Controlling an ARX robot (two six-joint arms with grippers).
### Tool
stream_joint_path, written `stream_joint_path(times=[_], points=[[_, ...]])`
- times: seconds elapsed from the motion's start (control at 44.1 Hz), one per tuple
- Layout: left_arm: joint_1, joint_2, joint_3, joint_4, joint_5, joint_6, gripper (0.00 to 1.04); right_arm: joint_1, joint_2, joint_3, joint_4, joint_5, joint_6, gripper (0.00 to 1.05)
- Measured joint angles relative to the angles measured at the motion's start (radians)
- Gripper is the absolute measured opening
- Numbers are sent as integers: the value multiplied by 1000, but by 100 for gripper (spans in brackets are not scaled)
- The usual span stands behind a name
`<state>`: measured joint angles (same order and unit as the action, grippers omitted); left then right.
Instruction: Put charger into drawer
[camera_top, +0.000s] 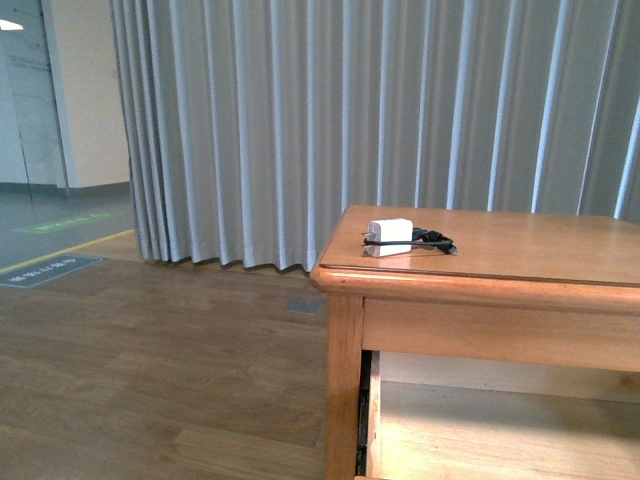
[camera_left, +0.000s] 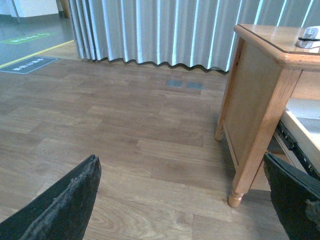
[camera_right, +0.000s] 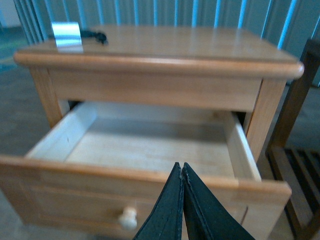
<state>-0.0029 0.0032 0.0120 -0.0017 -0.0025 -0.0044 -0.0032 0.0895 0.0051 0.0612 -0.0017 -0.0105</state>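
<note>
**Drawer standing open, charger waiting on the tabletop**

The charger (camera_top: 388, 237) is lying on the tabletop (camera_top: 530, 250), toward the left edge as I am facing it. Its black cable (camera_top: 432, 239) is bundled just beside it, and neither of my hands is touching it. Below, the drawer (camera_right: 150, 145) is standing pulled well out, its pale wooden interior showing bare and its round knob (camera_right: 127, 218) facing me. I am holding my right hand (camera_right: 182, 200) in front of that drawer, the two fingers pressed together with nothing between them. I am holding my left hand (camera_left: 179, 160) off to the side of the cabinet (camera_left: 250, 100), low above the floor (camera_left: 125, 125), fingers spread wide and carrying nothing. As I am judging it, the opening step is looking finished and the main work is remaining: reaching up to the charger, grasping it with its cable, lowering it into the drawer and letting go. Whether closing the drawer is also being asked, the task is not saying.
</note>
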Motion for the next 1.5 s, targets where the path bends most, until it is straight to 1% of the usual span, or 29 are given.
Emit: stream_joint_path(times=[0.068,0.409,0.567,0.59,0.636,0.658,0.681,0.704,0.749,0.84,0.863,0.885,0.976,1.021,1.067,1.226,1.362,1.498], points=[[0,0,0,0,0,0,99,0,-61,0,-53,0,0,2],[0,0,0,0,0,0,99,0,-85,0,-61,0,0,2],[-1,1,0,0,-8,0,99,0,-85,0,-61,0,0,36],[-29,19,2,2,-98,-30,99,0,-85,0,-61,0,0,42],[-127,117,16,51,-333,-117,99,0,-85,0,-61,0,0,52],[-172,183,27,90,-416,-156,99,0,-85,0,-61,1,0,57],[-205,249,41,135,-457,-188,99,0,-85,0,-61,0,0,63],[-229,320,60,186,-467,-206,99,0,-85,0,-61,0,0,68],[-248,444,102,269,-460,-225,99,0,-85,0,-61,0,0,77],[-260,647,190,390,-408,-244,99,0,-85,0,-61,0,0,91],[-264,722,225,431,-388,-243,99,0,-85,0,-61,0,0,96],[-267,773,250,458,-375,-240,99,0,-85,0,-61,0,0,98],[-280,987,366,526,-303,-235,99,0,-85,0,-61,0,1,96],[-291,1115,447,534,-248,-228,99,0,-85,0,-61,0,1,96],[-298,1196,504,533,-220,-225,99,0,-85,0,-61,0,1,96],[-341,1440,719,518,-168,-178,99,0,-85,0,-61,0,1,96],[-388,1600,915,474,-125,-129,99,0,-85,0,-61,0,1,96],[-426,1727,1083,446,-111,-106,99,0,-85,0,-61,0,1,96]])
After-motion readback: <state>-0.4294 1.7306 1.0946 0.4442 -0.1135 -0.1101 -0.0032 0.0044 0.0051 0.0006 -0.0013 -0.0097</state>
